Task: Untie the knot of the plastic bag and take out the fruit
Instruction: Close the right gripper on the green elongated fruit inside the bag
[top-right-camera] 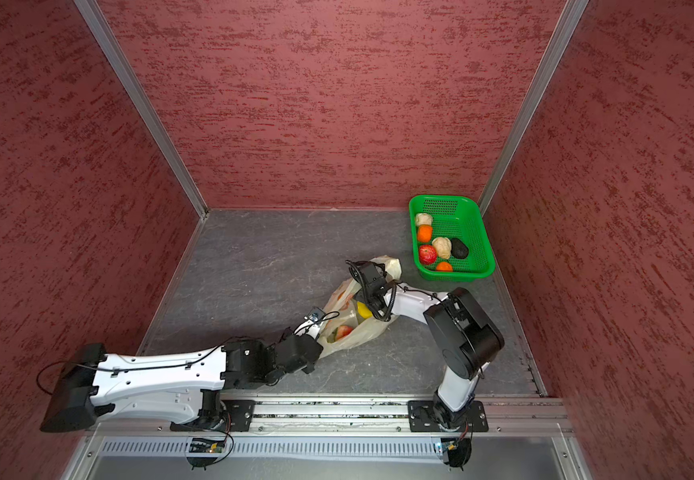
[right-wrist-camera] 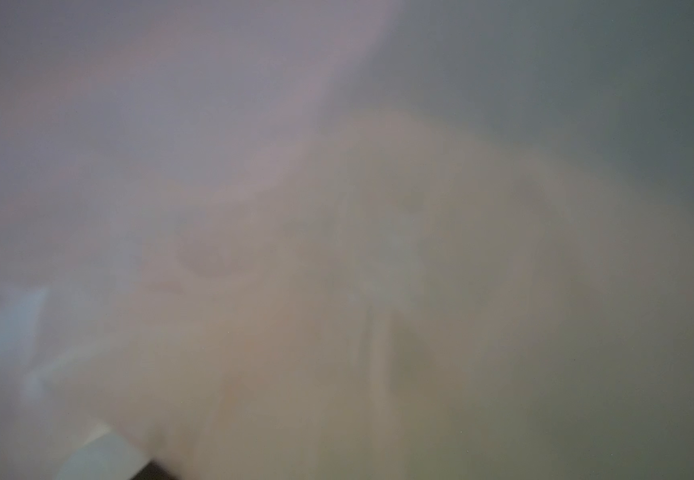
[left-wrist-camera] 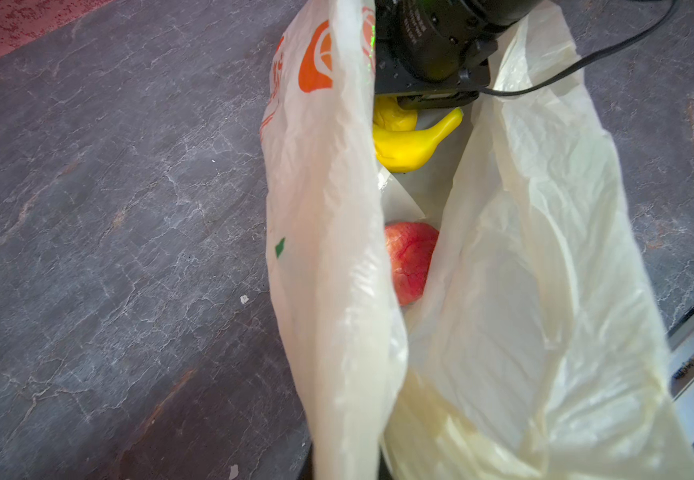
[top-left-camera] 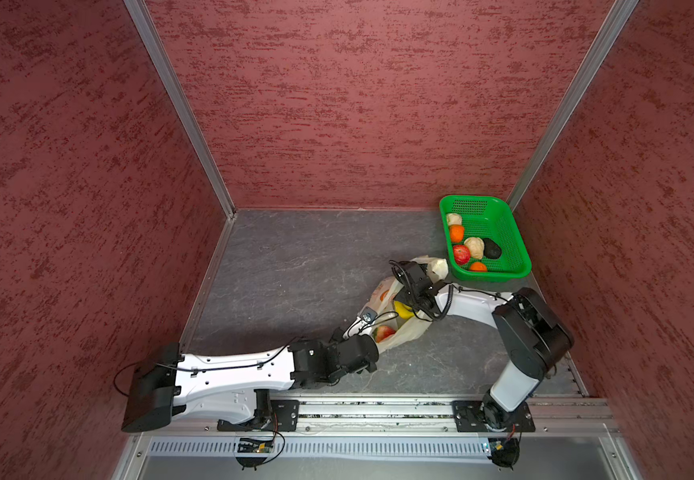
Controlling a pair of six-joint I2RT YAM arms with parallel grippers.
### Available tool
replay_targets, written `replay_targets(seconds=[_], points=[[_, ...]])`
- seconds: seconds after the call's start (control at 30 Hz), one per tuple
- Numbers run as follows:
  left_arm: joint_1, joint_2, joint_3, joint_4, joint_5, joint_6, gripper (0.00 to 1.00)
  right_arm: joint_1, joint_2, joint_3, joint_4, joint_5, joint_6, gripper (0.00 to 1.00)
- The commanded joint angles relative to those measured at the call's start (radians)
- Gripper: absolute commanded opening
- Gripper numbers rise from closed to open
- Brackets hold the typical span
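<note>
Left gripper (top-left-camera: 372, 328) was clenched on the near rim of the plastic bag (top-left-camera: 407, 332), holding its mouth open. Right gripper (top-left-camera: 413, 301) sat inside the bag, just over the banana (left-wrist-camera: 411, 141); its jaw state could not be told. Red apple (left-wrist-camera: 411, 262) lay nearer in the bag. Bag lay centre-right on the table (top-left-camera: 295, 270), with the green basket (top-left-camera: 515, 245) holding more fruit at far right.

In both top views we look steeply down from above the front rail (top-left-camera: 378, 409), sharing the whole desk (top-left-camera: 295, 270). Our left wrist view sits close over the plastic bag (left-wrist-camera: 524, 291); our right wrist view is blurred.
</note>
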Motion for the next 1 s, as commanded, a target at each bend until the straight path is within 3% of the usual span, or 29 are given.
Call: replay_targets(seconds=[0.0, 0.2, 0.37, 0.43, 0.63, 0.97], points=[[-0.004, -0.004, 0.022, 0.034, -0.018, 0.005, 0.0, -0.006, 0.075, 0.006, -0.039, -0.034, -0.004, 0.62], [0.011, -0.015, 0.022, 0.039, -0.03, 0.001, 0.0, -0.006, 0.059, 0.002, -0.022, -0.033, -0.012, 0.44], [0.024, -0.014, 0.021, 0.048, -0.027, 0.009, 0.0, -0.005, 0.021, -0.002, -0.032, -0.037, -0.014, 0.42], [0.027, -0.011, 0.023, 0.054, -0.022, 0.016, 0.0, -0.004, 0.011, -0.003, -0.046, -0.029, -0.013, 0.47], [0.047, -0.001, 0.034, 0.061, -0.014, 0.027, 0.0, -0.001, -0.011, -0.002, -0.007, -0.064, -0.027, 0.36], [0.195, -0.029, 0.063, 0.078, 0.008, 0.019, 0.0, 0.03, -0.153, -0.013, -0.016, -0.103, -0.091, 0.33]])
